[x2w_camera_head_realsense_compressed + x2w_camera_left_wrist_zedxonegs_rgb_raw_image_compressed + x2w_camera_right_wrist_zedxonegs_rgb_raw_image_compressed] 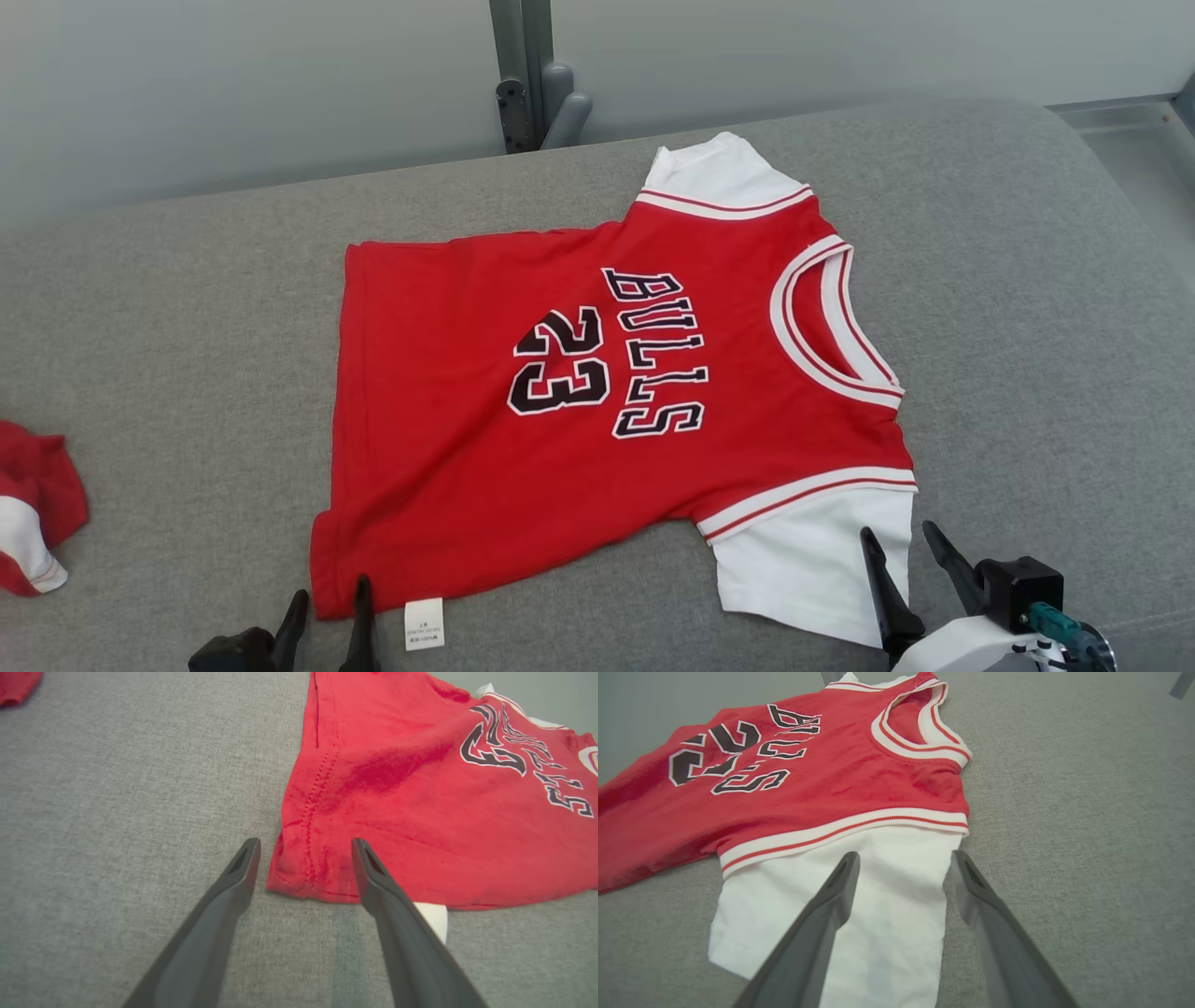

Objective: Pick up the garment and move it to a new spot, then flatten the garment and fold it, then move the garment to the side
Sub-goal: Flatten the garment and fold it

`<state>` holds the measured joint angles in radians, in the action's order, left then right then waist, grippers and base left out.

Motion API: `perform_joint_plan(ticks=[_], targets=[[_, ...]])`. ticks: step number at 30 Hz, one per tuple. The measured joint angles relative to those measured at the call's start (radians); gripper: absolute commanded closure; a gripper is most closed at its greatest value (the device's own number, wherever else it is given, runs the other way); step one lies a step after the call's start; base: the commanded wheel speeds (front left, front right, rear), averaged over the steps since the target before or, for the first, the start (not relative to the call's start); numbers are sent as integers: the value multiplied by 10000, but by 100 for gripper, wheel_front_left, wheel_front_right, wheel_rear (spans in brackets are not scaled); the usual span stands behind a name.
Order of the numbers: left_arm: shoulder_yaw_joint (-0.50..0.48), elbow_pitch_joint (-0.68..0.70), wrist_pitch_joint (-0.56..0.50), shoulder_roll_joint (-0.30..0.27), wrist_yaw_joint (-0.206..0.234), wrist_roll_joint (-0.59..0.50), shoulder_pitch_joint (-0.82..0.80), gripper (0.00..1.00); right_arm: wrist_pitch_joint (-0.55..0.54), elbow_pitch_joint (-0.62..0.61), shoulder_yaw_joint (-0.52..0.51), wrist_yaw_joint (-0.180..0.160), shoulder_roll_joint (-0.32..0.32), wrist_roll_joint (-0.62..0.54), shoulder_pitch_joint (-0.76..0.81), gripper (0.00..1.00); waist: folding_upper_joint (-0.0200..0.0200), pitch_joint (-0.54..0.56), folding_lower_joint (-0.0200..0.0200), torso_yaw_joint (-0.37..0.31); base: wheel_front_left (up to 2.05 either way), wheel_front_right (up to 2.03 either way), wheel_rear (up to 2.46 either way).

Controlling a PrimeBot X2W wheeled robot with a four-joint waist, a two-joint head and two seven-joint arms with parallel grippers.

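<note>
The garment is a small red jersey with white sleeves and "BULLS 23" in black, lying spread flat on the grey surface, neck to the right. My left gripper stands open at the jersey's near left hem corner, its fingers straddling that corner. My right gripper is open over the near white sleeve, one finger above the sleeve and the other at its right edge. Nothing is held by either gripper.
A second red and white cloth lies bunched at the left edge of the grey padded surface. A white care label sticks out below the hem. A grey metal post stands behind the surface.
</note>
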<state>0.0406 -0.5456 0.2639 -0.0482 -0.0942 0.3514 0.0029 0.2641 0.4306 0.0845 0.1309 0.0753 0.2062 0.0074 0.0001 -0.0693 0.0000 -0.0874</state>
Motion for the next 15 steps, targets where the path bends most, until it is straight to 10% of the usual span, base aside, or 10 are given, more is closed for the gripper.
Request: perform_joint_plan(ticks=[6, 8, 10, 15], targets=[[-38, -119, 0, 0, -15, 173, -143, 0, 0, 4, -42, 0, 17, 52, -64, 0, 0, -201, 0, -181, 0, 0, 0], [-31, -173, 2, 0, -13, 174, -146, 34, 0, -21, -42, 2, 15, 59, -126, 0, -1, -251, 0, -205, 0, 0, 0], [-44, -240, 2, 0, 0, 173, -168, 100, 0, -61, -38, 2, 10, 59, -144, 0, 0, -288, 0, -220, 0, 0, 0], [-81, -290, 2, 0, 31, 174, -187, 100, 0, -77, -36, 2, 4, 107, -143, 0, 0, -301, 0, -211, 0, 0, 0]])
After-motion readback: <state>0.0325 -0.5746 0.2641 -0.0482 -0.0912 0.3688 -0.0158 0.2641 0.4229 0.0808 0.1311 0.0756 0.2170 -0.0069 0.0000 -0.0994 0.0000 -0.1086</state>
